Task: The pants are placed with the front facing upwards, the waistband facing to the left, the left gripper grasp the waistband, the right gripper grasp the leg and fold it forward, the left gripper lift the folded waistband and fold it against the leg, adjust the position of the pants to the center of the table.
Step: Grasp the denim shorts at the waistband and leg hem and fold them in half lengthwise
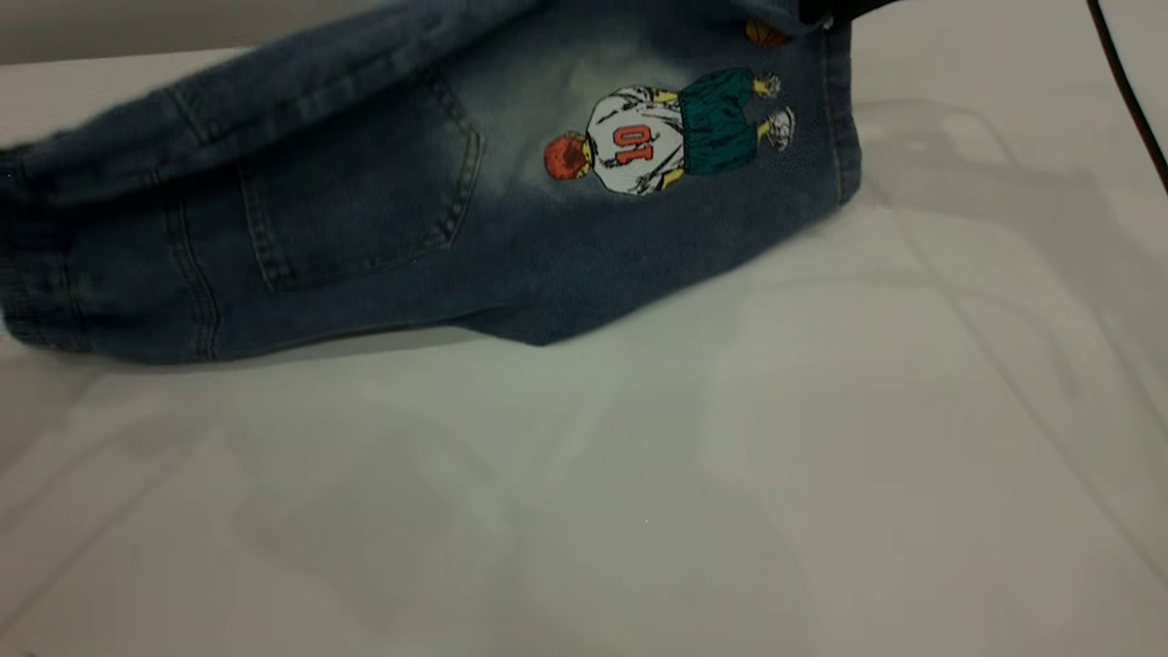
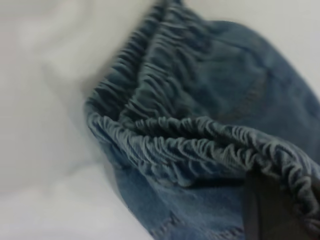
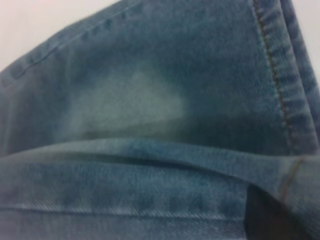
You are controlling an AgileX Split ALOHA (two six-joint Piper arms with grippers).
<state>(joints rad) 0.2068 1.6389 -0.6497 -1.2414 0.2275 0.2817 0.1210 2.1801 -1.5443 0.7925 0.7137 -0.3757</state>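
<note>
The pants (image 1: 365, 228) hang partly raised over the back of the table (image 1: 639, 474), their back side showing a patch pocket (image 1: 365, 192) and a cartoon print (image 1: 666, 132). The leg (image 1: 803, 155) is lifted at the far right, where a black bit of my right gripper (image 1: 835, 9) meets its hem at the top edge of the exterior view. In the right wrist view, the right gripper (image 3: 274, 212) is shut on the leg (image 3: 150, 100), with denim draped over a dark finger. The ruffled waistband (image 2: 165, 145) fills the left wrist view, and my left gripper (image 2: 277, 202) is shut on it.
A black cable (image 1: 1127, 91) runs down the far right. Bare white tabletop stretches across the whole front half of the exterior view, in front of the pants. The table's back edge (image 1: 109, 59) shows at the upper left.
</note>
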